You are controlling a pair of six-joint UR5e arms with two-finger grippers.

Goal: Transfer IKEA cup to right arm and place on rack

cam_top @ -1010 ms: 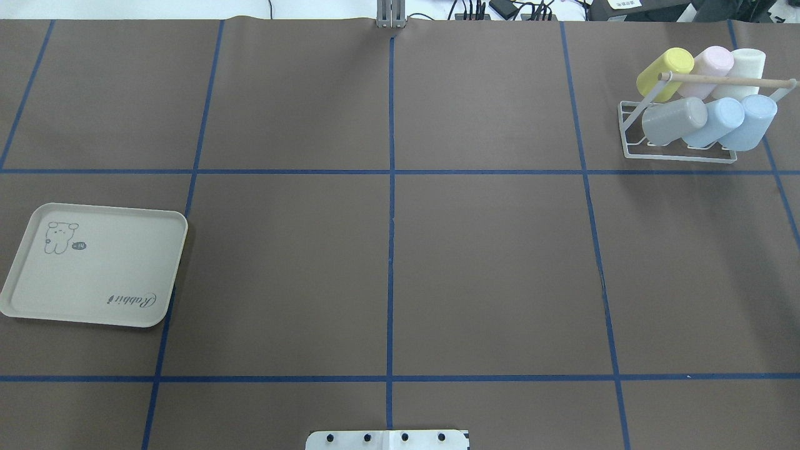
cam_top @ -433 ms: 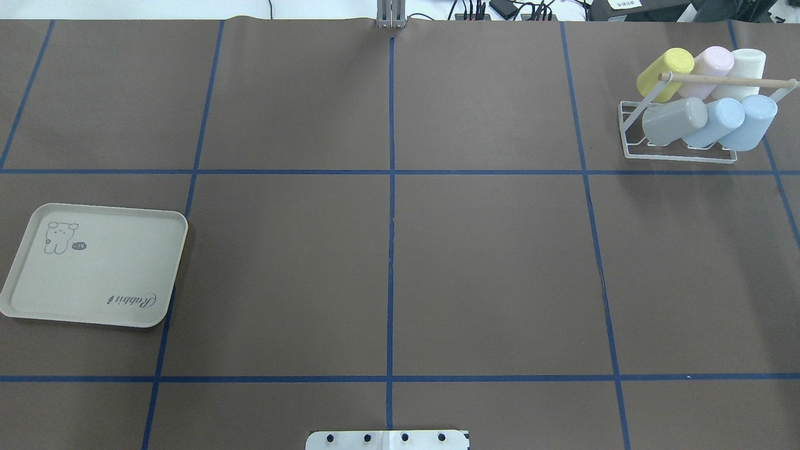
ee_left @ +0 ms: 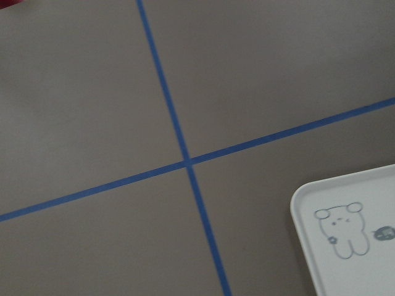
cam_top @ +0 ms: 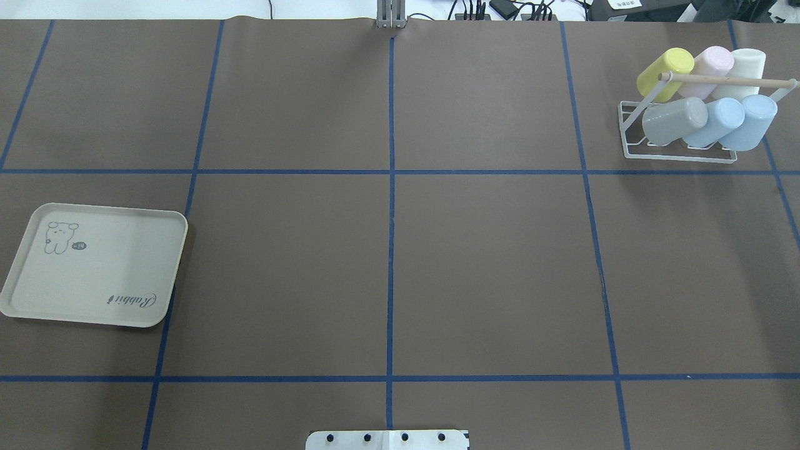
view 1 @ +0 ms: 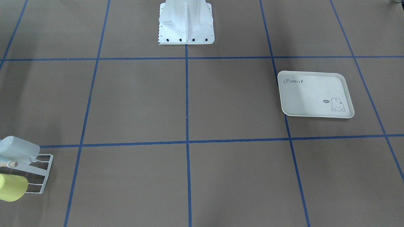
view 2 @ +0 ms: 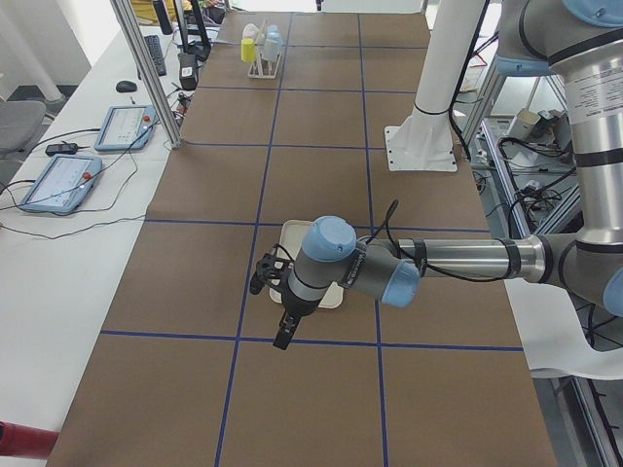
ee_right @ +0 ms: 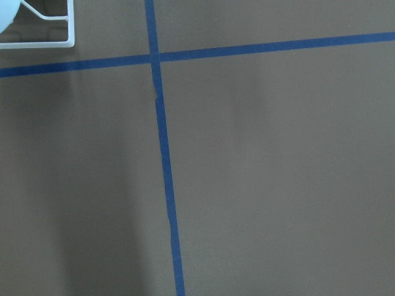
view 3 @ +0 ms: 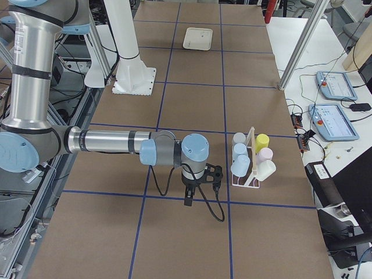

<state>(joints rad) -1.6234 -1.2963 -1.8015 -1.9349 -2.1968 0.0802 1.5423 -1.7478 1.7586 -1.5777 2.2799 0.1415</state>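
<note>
The white wire rack [cam_top: 681,160] with a wooden dowel stands at the table's far right corner. It also shows at the lower left [view 1: 47,173] of the front-facing view. Several IKEA cups lie tilted on it: a yellow one [cam_top: 665,72], a pink, a white, a grey [cam_top: 672,120] and two blue. Neither gripper holds a cup. My left gripper [view 2: 284,336] hangs over the table at the tray's edge. My right gripper [view 3: 189,197] hangs a short way from the rack [view 3: 247,185]. Both show only in the side views, and both are open.
A cream rabbit-print tray [cam_top: 94,275] lies bare at the table's left side. It also appears in the left wrist view [ee_left: 358,259]. The robot's white base plate [cam_top: 387,440] sits at the near middle edge. Blue tape lines grid the brown table cover.
</note>
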